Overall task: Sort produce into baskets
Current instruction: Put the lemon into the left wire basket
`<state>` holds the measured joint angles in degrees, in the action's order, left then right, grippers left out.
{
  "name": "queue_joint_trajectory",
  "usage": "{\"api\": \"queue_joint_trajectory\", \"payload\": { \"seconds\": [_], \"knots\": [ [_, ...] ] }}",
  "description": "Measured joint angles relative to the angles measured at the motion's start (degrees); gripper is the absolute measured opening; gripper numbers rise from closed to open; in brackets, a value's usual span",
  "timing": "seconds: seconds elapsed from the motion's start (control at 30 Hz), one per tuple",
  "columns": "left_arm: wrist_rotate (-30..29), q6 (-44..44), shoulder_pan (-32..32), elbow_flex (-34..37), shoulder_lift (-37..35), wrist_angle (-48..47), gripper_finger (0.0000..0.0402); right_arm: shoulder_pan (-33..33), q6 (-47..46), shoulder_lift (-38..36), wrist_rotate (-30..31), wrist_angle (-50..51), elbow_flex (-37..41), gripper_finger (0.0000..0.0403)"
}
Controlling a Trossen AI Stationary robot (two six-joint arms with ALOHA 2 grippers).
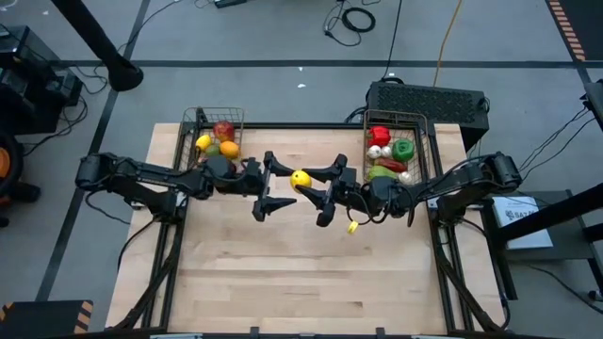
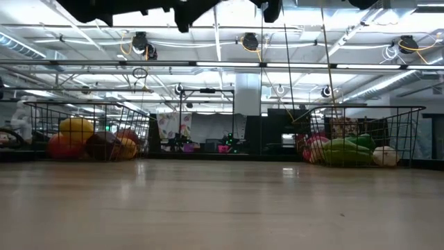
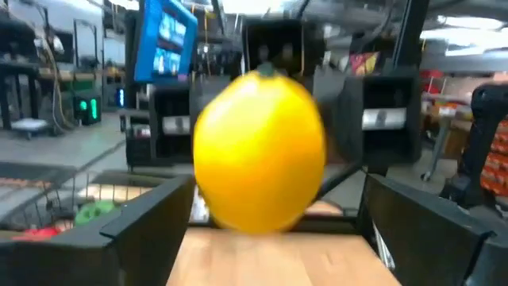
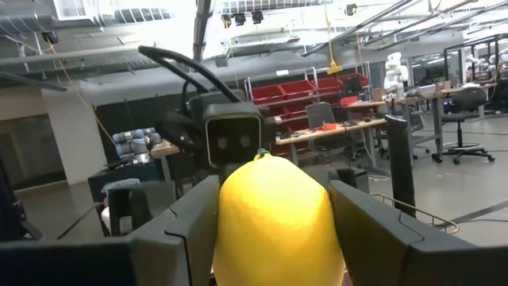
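My right hand [image 1: 315, 193] sits just right of centre in the high view, above the desk [image 1: 301, 273], clamped on 1 yellow lemon [image 1: 301, 178]. In my right wrist view the lemon [image 4: 276, 218] fills the gap between both fingers [image 4: 190, 226], stem end up. My left hand [image 1: 267, 185] faces it from just left of centre, fingers spread wide with nothing between them, tips close to the lemon; touching or not, I cannot tell. In my left wrist view the lemon [image 3: 259, 151] hangs ahead of my left fingers [image 3: 139, 230], with the right hand's dark body behind it.

Left basket [image 1: 215, 135] at upper left of the desk holds a red apple [image 1: 223, 129], an orange [image 1: 229, 149], a 2nd lemon [image 1: 203, 142] and a dark piece I cannot identify. Right basket [image 1: 396, 141] at upper right holds a red pepper [image 1: 380, 136], a green pepper [image 1: 403, 149], white garlic [image 1: 374, 152] and more green and red pieces.

Low view: both baskets [image 2: 90, 135] [image 2: 361, 139] stand on the desk, well apart, at the far left and far right edges of the frame.
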<state>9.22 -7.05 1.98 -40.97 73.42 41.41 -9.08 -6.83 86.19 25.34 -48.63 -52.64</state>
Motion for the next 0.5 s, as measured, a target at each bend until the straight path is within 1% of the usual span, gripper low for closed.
{"api": "queue_joint_trajectory", "payload": {
  "seconds": [0.1, 0.27, 0.5],
  "knots": [
    [0.0, 0.0, 0.0, -1.0, 2.1, -0.1, 0.0359, 0.0, 0.0, 0.0, 0.0, 0.0, 0.0, 0.0199],
    [0.0, 0.6, 0.0, -1.7, 2.9, 0.3, 0.0339, 0.0, 0.0, 0.0, 0.0, 0.0, 0.0, 0.0199],
    [-0.4, 1.5, 0.0, -1.7, 3.3, 0.7, 0.033, 0.0, 0.0, 0.0, 0.0, 0.5, 0.0, 0.0199]
  ]
}}
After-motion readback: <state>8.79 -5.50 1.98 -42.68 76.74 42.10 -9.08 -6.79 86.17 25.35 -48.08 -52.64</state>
